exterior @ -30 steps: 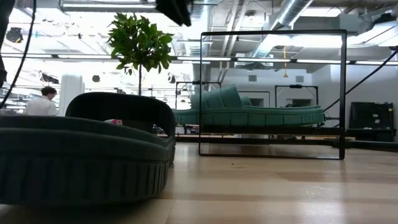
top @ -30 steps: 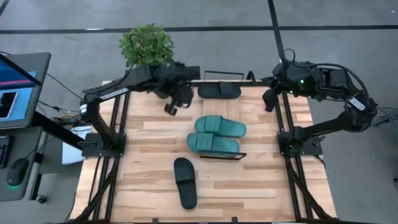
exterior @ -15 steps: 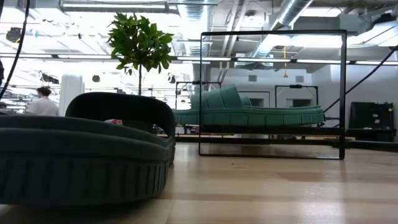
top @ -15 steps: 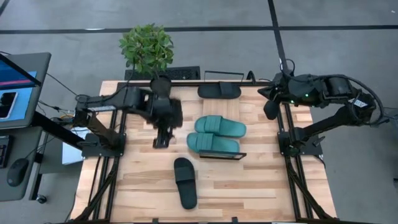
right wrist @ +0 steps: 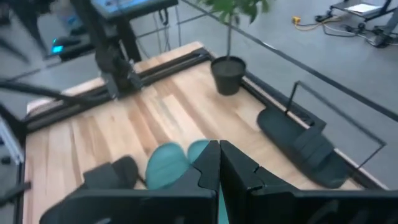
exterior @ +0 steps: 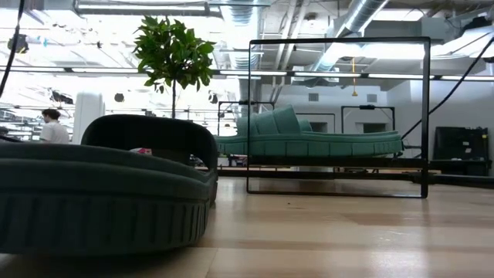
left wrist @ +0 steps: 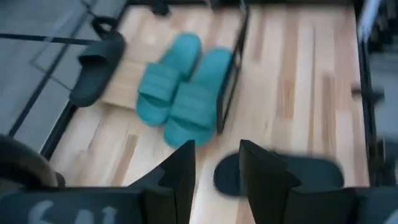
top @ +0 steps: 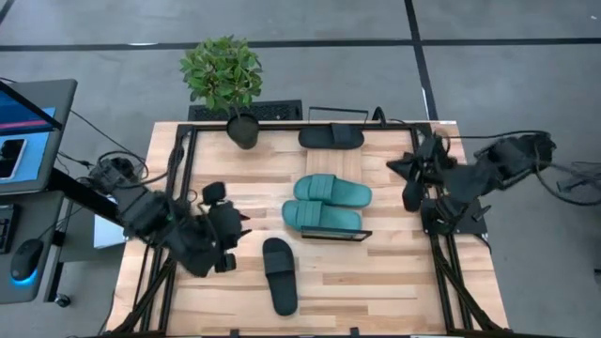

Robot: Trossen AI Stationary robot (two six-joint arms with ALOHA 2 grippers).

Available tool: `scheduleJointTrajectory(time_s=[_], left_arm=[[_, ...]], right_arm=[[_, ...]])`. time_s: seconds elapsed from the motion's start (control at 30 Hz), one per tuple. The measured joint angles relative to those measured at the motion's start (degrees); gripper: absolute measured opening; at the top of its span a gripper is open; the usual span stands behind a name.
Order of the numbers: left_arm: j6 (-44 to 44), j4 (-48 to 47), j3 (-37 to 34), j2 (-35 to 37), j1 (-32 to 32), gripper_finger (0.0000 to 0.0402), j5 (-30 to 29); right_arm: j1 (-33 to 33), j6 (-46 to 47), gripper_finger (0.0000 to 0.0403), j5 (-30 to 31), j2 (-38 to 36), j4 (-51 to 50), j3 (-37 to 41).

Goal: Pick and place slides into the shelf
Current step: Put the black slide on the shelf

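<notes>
Slides: two teal slides lie side by side mid-table on the shelf, one black slide lies just beside the left gripper, the other black slide at the far edge. Left gripper part open, holding nothing. Right gripper closed, empty, at the right table edge. Potted plant stands well behind the left gripper. Nothing between it and the near black slide.

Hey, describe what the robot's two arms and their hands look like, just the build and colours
Both arms are dark, almost black, jointed links with black cables looping off them. Each hand, left hand and right hand, ends in two flat, angular black fingers on a wide dark crossbar. The left crossbar bears pale markings, too blurred to read.
</notes>
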State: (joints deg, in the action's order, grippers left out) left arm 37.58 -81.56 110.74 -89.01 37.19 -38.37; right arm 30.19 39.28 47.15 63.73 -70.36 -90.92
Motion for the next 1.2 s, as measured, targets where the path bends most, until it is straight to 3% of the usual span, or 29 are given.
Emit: scheduleJointTrajectory(time_s=[0.2,0.3,0.47,0.67,0.9,1.13,1.2], left_arm=[[20.6,0.6,0.0,-2.0,5.1,0.0101,-14.6],[26.4,1.2,0.0,-4.0,6.1,0.0099,-21.4],[33.5,2.9,0.0,-9.1,4.9,0.0098,-24.1],[50.9,5.5,0.0,-16.5,1.6,0.0098,-18.3],[65.6,16.5,0.0,-22.8,1.7,0.0098,-11.4],[70.0,24.9,0.0,-23.6,4.2,0.0098,1.9],[70.0,27.3,0.0,-23.6,4.8,0.0098,3.1]], right_arm=[[9.0,5.7,0.0000,6.2,0.2,0.6,7.7],[12.0,7.5,0.0000,9.6,0.1,0.5,11.0],[15.3,9.3,0.0000,10.6,0.0,-0.5,13.8],[17.8,8.9,0.0000,10.4,0.0,-3.7,14.4],[18.2,8.9,0.0000,9.7,0.0,-10.7,14.4],[18.2,8.8,0.0000,8.2,0.0,-16.8,14.4],[18.2,8.8,0.0000,7.0,0.0,-17.5,14.4]])
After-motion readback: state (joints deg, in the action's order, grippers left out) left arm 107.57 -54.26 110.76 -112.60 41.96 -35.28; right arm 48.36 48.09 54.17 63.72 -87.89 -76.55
